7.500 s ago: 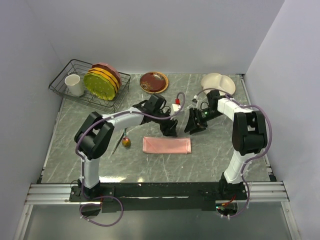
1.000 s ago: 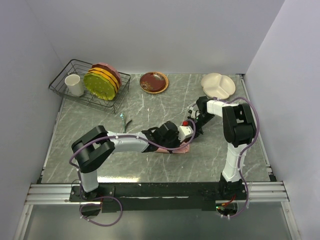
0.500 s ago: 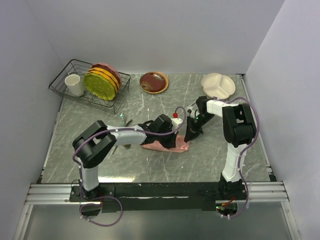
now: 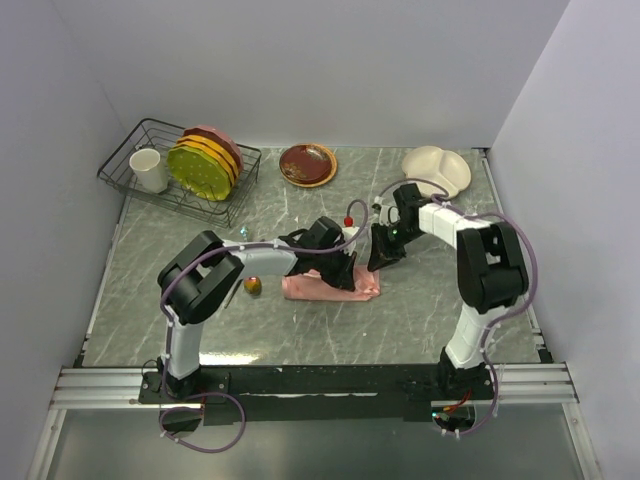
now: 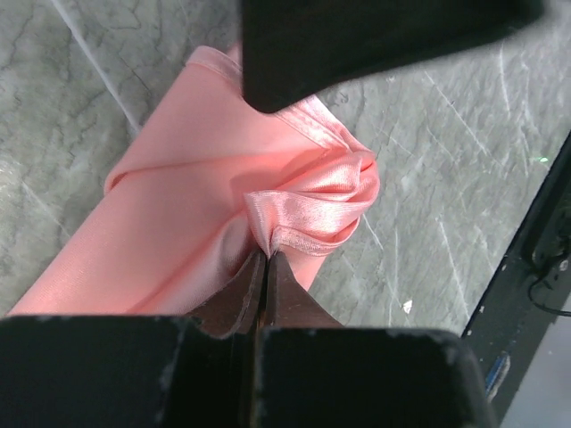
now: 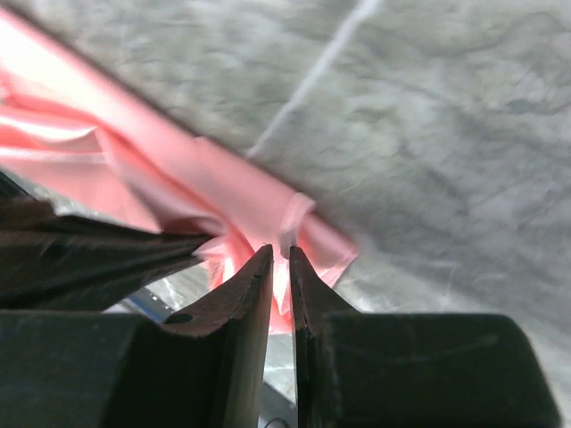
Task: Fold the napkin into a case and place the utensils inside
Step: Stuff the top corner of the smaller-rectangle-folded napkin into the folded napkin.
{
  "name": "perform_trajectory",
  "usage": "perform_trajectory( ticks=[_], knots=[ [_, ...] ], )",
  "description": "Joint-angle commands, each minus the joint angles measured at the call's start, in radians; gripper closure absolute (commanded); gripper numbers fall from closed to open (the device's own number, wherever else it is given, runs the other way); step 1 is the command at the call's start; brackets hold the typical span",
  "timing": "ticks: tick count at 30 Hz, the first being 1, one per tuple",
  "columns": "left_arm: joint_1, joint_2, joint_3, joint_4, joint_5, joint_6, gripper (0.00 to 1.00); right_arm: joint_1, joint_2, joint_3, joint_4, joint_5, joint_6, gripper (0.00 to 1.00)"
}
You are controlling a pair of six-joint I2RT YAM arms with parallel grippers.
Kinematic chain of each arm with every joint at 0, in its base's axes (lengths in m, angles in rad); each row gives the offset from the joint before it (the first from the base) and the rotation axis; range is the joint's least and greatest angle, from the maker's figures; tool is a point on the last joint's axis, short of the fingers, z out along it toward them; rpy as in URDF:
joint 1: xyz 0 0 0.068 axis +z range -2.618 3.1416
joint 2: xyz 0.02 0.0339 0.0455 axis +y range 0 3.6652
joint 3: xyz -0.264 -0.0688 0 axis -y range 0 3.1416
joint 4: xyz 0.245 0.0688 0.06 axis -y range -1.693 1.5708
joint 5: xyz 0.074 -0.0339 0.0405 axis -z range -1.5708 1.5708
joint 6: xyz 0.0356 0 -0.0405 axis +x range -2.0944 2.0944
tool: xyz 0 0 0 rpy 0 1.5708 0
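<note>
The salmon-pink napkin [image 4: 312, 288] lies as a narrow folded strip mid-table, its right end bunched up. My left gripper [image 4: 345, 270] is over that end, shut on a pinch of the satin napkin [image 5: 178, 205]; the left gripper [image 5: 265, 252] has its jaws tight together. Just to its right, my right gripper [image 4: 378, 260] meets the same end. In the right wrist view the right gripper [image 6: 279, 254] has its jaws almost together, with a raised fold of the napkin [image 6: 223, 178] between the tips. One utensil's gold head [image 4: 252, 286] lies left of the cloth, partly behind the left arm.
A wire dish rack [image 4: 130, 150] at the back left holds a white cup [image 4: 148, 170] and upright plates [image 4: 205, 165]. A brown plate [image 4: 307, 164] and a cream divided dish [image 4: 437, 170] sit along the back wall. Side walls close in on both sides.
My left gripper came down onto the strip's right end and closed on the cloth, and that end has bunched up. The right gripper shifted slightly down, its jaws now almost together.
</note>
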Motion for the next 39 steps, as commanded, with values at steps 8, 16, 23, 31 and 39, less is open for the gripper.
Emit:
perform_trajectory(
  ticks=[8,16,23,31,39],
  knots=[
    [0.042,0.053,0.027,-0.02,0.083,-0.045,0.99,0.071,-0.204,-0.144,0.229,0.061,-0.093,0.74],
    [0.064,0.078,0.031,-0.012,0.119,-0.06,0.99,0.126,-0.293,-0.235,0.325,0.13,-0.187,0.65],
    [0.088,0.095,0.027,0.0,0.159,-0.085,0.99,0.174,-0.317,-0.285,0.394,0.202,-0.227,0.65],
    [0.104,0.119,0.041,-0.003,0.184,-0.091,0.99,0.217,-0.354,-0.344,0.466,0.262,-0.282,0.64],
    [0.111,0.133,0.047,-0.002,0.195,-0.094,0.99,0.226,-0.362,-0.374,0.518,0.282,-0.307,0.66]
  ],
)
